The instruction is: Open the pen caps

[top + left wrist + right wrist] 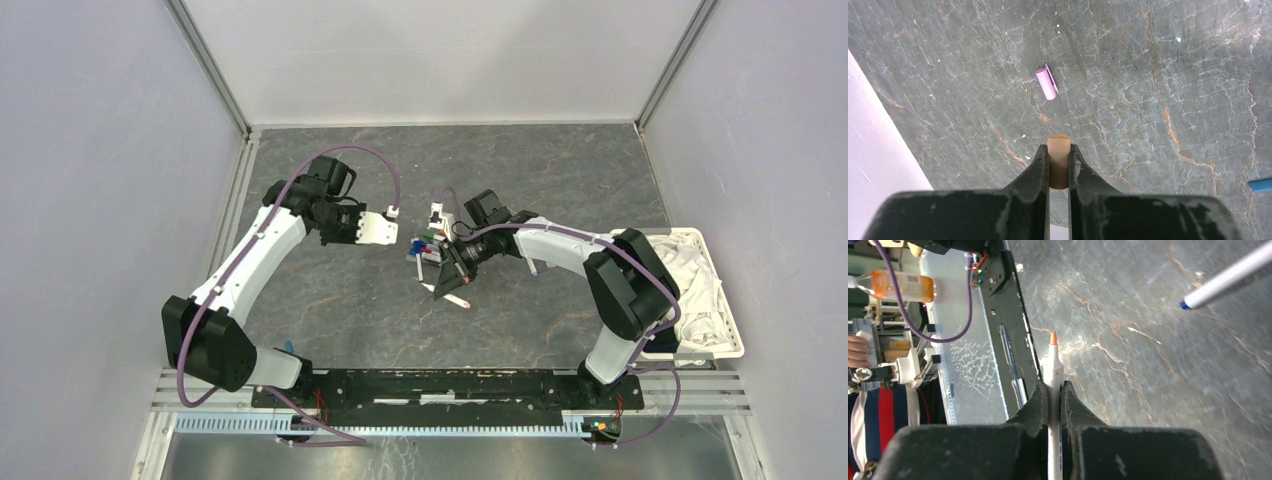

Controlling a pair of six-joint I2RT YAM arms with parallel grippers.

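Left gripper (391, 213) of mine sits left of centre in the overhead view, too small there to show what it holds; my right gripper (452, 272) lies over a heap of pens (425, 243) at centre, hiding part of it. From the left wrist, my fingers are clenched on an orange cap (1059, 145), its lower end buried between them, while a pink cap (1047, 83) lies apart on the table (1158, 75) above. From the right wrist, my fingers grip a white pen (1053, 367) with its orange tip bare; a blue-tipped pen (1220, 282) is cut off at the upper right corner.
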